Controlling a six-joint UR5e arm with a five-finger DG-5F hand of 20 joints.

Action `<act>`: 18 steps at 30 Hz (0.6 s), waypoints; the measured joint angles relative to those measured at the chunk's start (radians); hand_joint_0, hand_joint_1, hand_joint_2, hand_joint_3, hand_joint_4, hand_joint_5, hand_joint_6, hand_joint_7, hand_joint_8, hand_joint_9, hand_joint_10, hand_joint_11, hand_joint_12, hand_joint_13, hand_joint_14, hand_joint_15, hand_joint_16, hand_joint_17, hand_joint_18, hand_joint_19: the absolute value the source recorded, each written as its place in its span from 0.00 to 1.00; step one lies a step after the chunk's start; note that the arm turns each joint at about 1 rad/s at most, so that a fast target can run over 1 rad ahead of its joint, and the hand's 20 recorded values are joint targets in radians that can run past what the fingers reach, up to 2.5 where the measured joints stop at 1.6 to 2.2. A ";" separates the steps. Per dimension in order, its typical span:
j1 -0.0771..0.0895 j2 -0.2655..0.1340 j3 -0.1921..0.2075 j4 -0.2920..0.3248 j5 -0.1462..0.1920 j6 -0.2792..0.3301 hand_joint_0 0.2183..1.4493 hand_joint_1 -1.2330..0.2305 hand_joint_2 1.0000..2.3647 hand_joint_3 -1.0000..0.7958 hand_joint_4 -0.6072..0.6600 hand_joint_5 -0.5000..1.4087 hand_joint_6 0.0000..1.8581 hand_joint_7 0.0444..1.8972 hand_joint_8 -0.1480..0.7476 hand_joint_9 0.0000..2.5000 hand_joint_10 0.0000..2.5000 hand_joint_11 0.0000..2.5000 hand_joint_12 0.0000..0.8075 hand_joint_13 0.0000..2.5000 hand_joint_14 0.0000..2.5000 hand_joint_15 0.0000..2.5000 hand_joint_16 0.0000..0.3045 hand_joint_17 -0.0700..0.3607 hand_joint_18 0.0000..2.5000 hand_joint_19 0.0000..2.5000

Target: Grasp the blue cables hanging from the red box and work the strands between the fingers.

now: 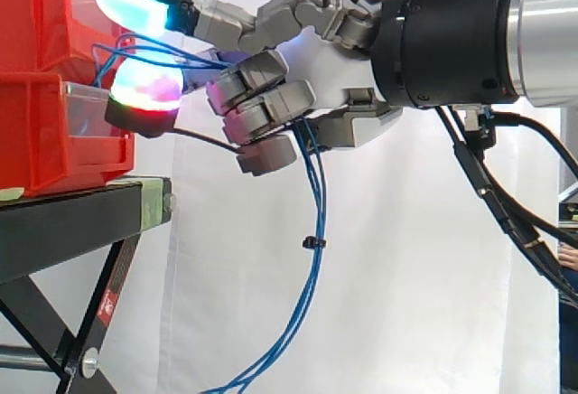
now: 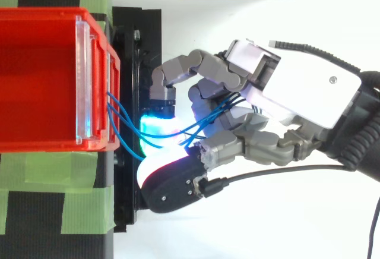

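Several blue cables [image 1: 315, 222] run from the red box [image 2: 41, 75] into the robot hand [image 2: 309, 87], which is curled around them. Advise small alternating finger strokes, without tugging.

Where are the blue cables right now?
In the side view, the blue cables run from the red bin on the left, through the curled fingers of the hand, then hang down at the middle.
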 measured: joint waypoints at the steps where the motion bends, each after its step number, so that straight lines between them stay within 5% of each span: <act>1: -0.001 0.000 0.000 0.000 0.000 0.000 0.43 0.44 0.00 0.02 0.68 0.26 0.47 0.60 0.56 0.36 1.00 0.80 0.53 0.41 1.00 0.52 0.21 0.49 0.56 0.66; 10: -0.012 0.000 0.004 -0.010 -0.001 0.001 0.44 0.43 0.00 0.05 0.68 0.26 0.48 0.61 0.56 0.36 1.00 0.80 0.53 0.41 1.00 0.52 0.21 0.49 0.56 0.66; 18: -0.018 0.001 0.038 -0.103 -0.010 0.005 0.53 0.40 0.01 0.22 0.67 0.25 0.53 0.62 0.56 0.36 1.00 0.80 0.53 0.41 1.00 0.52 0.21 0.49 0.56 0.66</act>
